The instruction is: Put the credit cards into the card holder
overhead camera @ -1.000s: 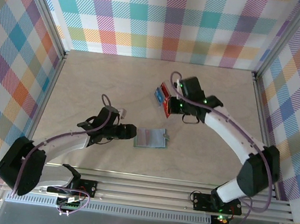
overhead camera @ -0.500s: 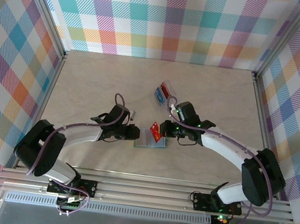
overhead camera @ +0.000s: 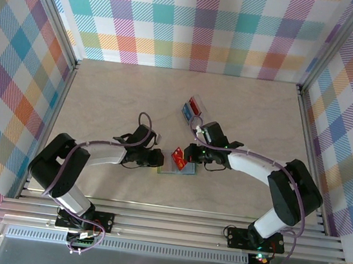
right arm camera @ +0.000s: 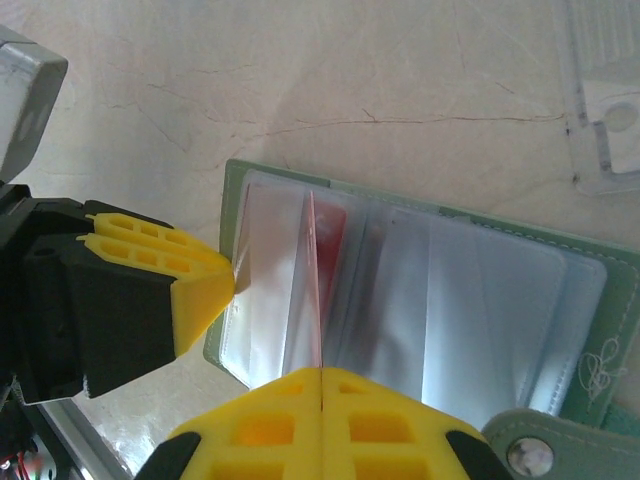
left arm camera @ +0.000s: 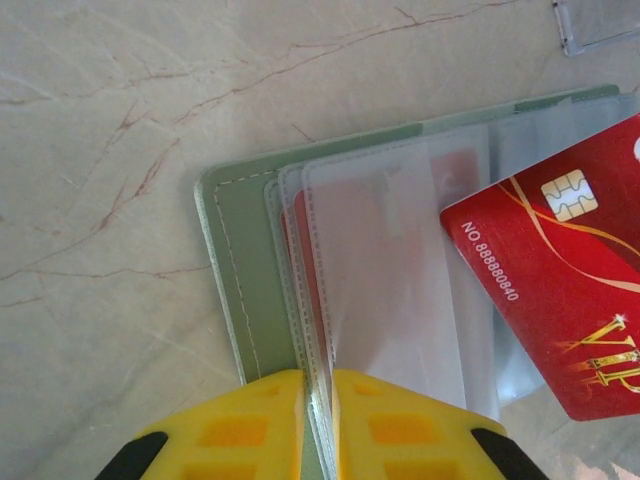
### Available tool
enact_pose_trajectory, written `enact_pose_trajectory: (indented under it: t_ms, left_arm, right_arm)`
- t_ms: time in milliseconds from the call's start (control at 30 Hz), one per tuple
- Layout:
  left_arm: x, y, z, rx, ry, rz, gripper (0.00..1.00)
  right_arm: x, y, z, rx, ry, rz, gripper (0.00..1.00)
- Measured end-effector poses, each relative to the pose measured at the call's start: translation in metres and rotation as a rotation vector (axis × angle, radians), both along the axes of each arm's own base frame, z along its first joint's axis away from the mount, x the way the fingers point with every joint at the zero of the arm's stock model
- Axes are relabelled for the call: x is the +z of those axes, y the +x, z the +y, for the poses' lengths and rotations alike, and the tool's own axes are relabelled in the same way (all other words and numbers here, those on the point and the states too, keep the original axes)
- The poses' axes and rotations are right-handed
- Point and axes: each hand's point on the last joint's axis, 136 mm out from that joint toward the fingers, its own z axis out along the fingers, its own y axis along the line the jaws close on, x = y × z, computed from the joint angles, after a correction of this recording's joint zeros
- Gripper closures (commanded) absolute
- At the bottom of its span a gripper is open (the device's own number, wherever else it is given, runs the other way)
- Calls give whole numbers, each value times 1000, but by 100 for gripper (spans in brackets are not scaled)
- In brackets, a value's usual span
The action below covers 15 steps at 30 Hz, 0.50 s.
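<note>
Top view: the card holder (overhead camera: 173, 169) lies open on the table (overhead camera: 116, 98) between both arms. The left gripper (overhead camera: 158, 159) meets its left edge. The right gripper (overhead camera: 188, 154) holds a red card (overhead camera: 178, 156) tilted over it. The clear tray (overhead camera: 193, 107) sits farther back, apart.

Left wrist view: the left gripper (left arm camera: 318, 425) is pinched onto the card holder (left arm camera: 235, 270) at a transparent sleeve. The red card (left arm camera: 560, 290) overlaps the sleeves.

Right wrist view: the right gripper (right arm camera: 322, 405) is clamped on the red card (right arm camera: 317, 290), which stands edge-on among the pockets of the card holder (right arm camera: 400, 200).
</note>
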Motion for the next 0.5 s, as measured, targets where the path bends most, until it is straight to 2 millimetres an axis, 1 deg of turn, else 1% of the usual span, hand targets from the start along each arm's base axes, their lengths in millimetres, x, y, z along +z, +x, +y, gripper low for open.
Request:
enact_pose_trajectory:
  t_ms: [167,367,500]
  left_arm:
    - [0,3,-2,0,-1,0,86]
    - [0,3,-2,0,-1,1,86]
    - [0,3,-2,0,0,1,86]
  right_arm:
    - [-5,1,3,6,5,8,100]
    - [-17,0,5,13,-1,31,100]
    - [-17,3,7,12,7,20,100]
